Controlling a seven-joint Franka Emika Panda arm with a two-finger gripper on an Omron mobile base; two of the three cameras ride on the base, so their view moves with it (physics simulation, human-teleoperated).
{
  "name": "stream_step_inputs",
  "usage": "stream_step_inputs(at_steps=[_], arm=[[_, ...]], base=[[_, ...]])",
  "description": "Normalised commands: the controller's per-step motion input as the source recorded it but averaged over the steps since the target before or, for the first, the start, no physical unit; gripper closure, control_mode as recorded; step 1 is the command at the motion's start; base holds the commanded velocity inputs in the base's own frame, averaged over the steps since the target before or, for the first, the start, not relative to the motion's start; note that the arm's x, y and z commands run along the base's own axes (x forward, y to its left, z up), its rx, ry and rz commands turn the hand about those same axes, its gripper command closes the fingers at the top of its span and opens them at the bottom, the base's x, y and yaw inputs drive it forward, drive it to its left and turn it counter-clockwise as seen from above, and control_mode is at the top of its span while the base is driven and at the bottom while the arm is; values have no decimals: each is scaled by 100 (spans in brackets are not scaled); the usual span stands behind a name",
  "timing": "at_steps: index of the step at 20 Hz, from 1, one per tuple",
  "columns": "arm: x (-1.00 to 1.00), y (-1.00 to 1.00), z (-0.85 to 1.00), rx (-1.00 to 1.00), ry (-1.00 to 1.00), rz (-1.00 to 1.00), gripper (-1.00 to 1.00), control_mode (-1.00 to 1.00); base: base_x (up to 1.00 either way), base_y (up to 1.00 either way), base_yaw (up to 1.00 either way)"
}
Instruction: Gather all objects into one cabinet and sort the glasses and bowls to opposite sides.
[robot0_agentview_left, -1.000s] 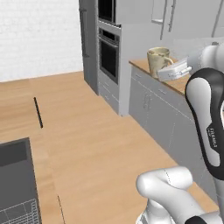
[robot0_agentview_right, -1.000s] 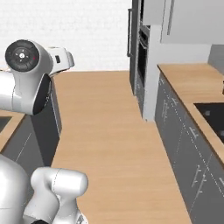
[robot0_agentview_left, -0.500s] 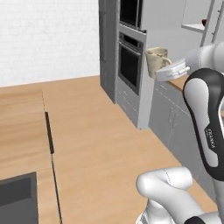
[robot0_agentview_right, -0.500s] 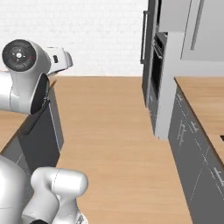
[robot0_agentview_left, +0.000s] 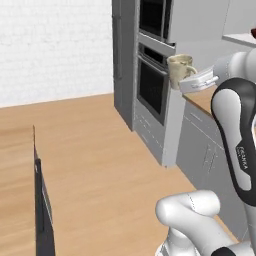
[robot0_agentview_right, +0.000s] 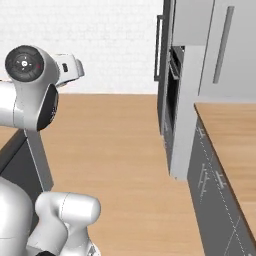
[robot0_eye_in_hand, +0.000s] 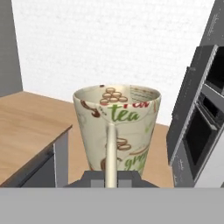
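Observation:
A beige speckled mug (robot0_eye_in_hand: 116, 127) with "tea" lettering and a handle facing the hand camera stands upright in my gripper (robot0_eye_in_hand: 111, 179), which is shut on its handle. In the left base view the same mug (robot0_agentview_left: 179, 69) is held high in the air in front of the oven column, with the gripper (robot0_agentview_left: 187, 83) at its lower right. A small dark reddish-brown shape (robot0_agentview_left: 253, 33) peeks in at the top right edge above a pale shelf board (robot0_agentview_left: 240, 39); I cannot tell what it is. The orange cup and the other mug are out of view.
A tall grey column with built-in ovens (robot0_agentview_left: 152, 82) stands ahead to the right. Beside it runs a wooden counter (robot0_agentview_right: 230, 145) over grey base cabinets (robot0_agentview_left: 205, 150). An island counter (robot0_agentview_left: 15, 165) lies at the left. Open wooden floor (robot0_agentview_right: 120, 145) stretches to a white brick wall.
The whole picture has shifted as the base moved: the oven column now stands nearer and more central. The mug stays held at the same height in the gripper.

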Motion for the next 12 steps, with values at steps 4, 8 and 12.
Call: stream_step_inputs(at_steps=[4, 8, 12], arm=[[0, 0, 0, 0, 0, 0, 100, 100], [0, 0, 0, 0, 0, 0, 100, 100], [0, 0, 0, 0, 0, 0, 100, 100]], base=[[100, -1, 0], [100, -21, 0], [100, -28, -2]])
